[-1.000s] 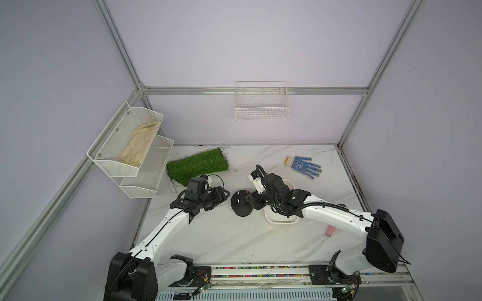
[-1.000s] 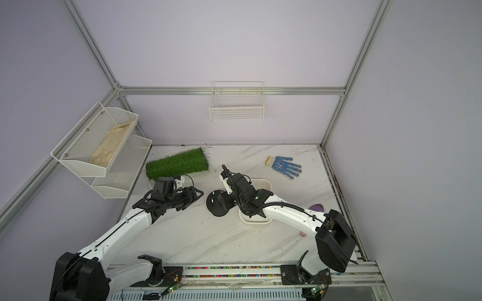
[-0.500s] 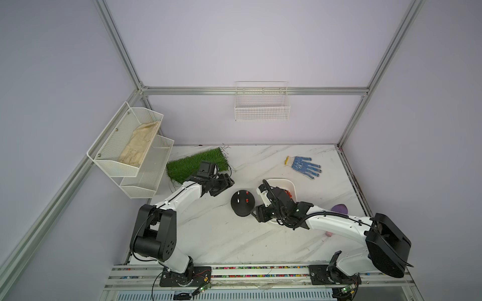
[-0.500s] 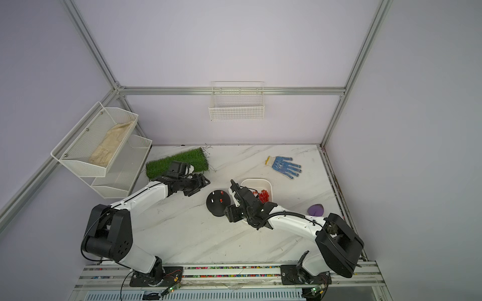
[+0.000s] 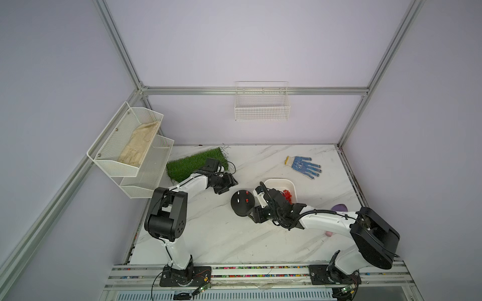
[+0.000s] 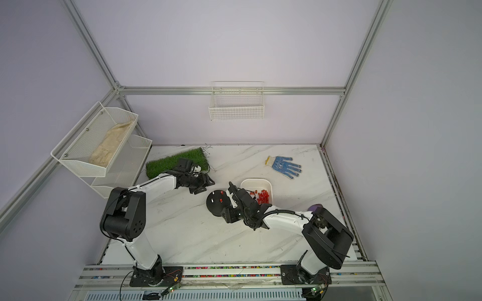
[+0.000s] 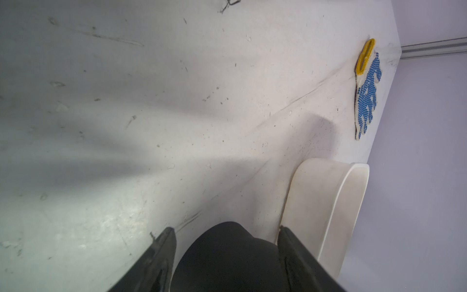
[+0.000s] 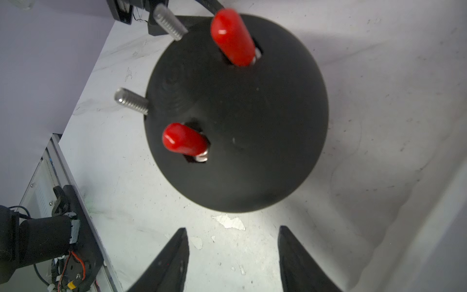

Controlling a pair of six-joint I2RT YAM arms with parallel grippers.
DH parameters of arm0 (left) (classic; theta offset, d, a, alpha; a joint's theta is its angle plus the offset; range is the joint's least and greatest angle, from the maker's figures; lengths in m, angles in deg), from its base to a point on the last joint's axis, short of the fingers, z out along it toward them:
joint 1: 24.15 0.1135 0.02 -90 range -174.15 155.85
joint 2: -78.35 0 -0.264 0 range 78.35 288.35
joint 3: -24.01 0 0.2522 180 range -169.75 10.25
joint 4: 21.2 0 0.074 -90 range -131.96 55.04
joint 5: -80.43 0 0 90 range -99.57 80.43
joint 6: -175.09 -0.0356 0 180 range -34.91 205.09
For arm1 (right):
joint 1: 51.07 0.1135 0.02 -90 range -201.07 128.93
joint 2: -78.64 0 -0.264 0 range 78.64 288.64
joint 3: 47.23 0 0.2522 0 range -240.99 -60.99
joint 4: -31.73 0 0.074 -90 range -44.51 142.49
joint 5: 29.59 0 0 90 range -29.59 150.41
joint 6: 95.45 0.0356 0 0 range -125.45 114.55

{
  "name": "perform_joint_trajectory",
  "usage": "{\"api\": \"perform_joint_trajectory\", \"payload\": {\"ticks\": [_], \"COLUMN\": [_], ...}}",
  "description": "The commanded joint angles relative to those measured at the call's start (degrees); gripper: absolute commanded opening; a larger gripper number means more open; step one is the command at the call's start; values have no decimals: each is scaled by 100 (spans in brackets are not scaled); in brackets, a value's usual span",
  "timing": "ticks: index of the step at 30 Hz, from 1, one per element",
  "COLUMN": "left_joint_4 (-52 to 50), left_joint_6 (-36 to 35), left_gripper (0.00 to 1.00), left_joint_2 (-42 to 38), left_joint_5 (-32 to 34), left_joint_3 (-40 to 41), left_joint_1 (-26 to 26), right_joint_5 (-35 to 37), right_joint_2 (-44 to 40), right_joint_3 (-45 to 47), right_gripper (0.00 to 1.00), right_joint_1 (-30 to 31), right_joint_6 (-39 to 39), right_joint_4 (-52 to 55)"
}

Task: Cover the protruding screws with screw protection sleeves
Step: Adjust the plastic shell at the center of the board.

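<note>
Two screws on the dome, mid-frame in a top view, stand bare; two wear sleeves. Left gripper and right gripper flank it, jaws apart and empty, likely ready to fetch more from the bin.

Black dome, two red sleeves fitted, white tray beside

Soft light is cast from above; broad shadows are thrown across the table. Glints are seen on the red sleeves.
</note>
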Motion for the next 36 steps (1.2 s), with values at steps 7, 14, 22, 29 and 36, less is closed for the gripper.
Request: {"api": "perform_joint_trajectory", "payload": {"ticks": [7, 14, 22, 29, 36], "left_joint_4": [231, 337, 347, 307, 333], "left_joint_6": [-63, -18, -10, 23, 109], "left_gripper": [63, 62, 60, 59, 59], "left_joint_2": [-294, -526, -800, -1214, -1535], "left_joint_5": [-543, -589, -532, -459, -466], "left_joint_3": [143, 443, 719, 1040, 1358], "left_joint_1": [1, -1, 26, 132, 167], "right_joint_5": [246, 246, 400, 513, 547], "right_joint_2": [277, 491, 735, 876, 761], "right_joint_3": [-100, -201, -225, -298, -296], "right_gripper": [58, 58, 57, 56, 57], "right_joint_1": [-85, -305, -410, -456, -485], "right_joint_6": [132, 117, 354, 435, 541], "right_joint_4": [-424, -541, -961, -1073, -994]}}
